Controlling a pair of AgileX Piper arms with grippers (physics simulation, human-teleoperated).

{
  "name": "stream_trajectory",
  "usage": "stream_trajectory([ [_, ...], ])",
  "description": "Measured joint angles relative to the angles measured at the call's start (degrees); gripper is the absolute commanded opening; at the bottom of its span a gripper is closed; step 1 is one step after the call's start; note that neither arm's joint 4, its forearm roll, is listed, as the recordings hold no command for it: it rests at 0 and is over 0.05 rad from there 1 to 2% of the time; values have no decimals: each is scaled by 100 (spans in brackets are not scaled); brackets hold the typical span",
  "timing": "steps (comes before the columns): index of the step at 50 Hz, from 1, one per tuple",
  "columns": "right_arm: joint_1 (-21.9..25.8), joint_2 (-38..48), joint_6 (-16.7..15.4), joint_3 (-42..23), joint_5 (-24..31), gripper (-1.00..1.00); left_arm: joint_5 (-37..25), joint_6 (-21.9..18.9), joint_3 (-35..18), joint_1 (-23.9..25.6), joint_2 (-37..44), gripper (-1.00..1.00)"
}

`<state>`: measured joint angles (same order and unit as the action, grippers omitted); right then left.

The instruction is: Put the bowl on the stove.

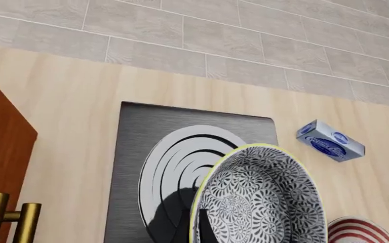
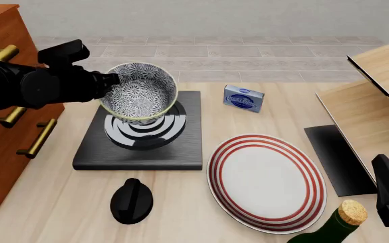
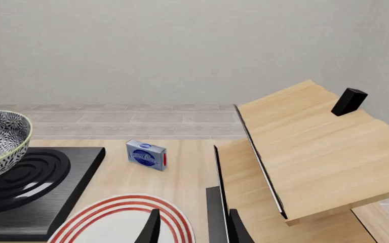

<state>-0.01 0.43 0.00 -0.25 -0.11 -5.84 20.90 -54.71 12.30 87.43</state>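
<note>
Left gripper (image 2: 111,79) fingers clamped on the near-left rim of the bowl (image 2: 140,92); in the left wrist view one dark finger (image 1: 204,230) runs down inside the bowl wall. Right gripper (image 3: 191,225) fingers spread apart, gripping nothing, parked low at the right near the plate edge.

Bowl held over the stove (image 2: 140,132), tilted a bit, opening up and slightly toward the camera. Base looks just above or barely touching the burner rings; right wrist view suggests a thin gap, cannot say for sure. Bowl roughly centred on the rings, maybe slightly toward the far side.

Key relation: target directly beneath the held bowl, so the remaining move is judged mostly straight down plus levelling, then release. Bowl is round, no long axis to align. Left arm the only one near; right arm well apart, across the plate.

Count:
- bowl: 1
- stove: 1
- plate (image 2: 269,181) with red rings: 1
- black knob (image 2: 131,201): 1
- small blue box (image 2: 243,98): 1
- bottle with cork (image 2: 335,225): 1
- thin black sheet (image 2: 336,159): 1
- wooden cabinet (image 2: 5,116) with brass handles: 1
</note>
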Motion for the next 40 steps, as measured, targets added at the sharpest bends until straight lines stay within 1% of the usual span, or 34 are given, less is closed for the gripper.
stream_trajectory([
  [25,0,0,0,0,0,100,176,-119,67,69,139,-100],
  [40,0,0,0,0,0,100,291,-220,97,30,271,-100],
])
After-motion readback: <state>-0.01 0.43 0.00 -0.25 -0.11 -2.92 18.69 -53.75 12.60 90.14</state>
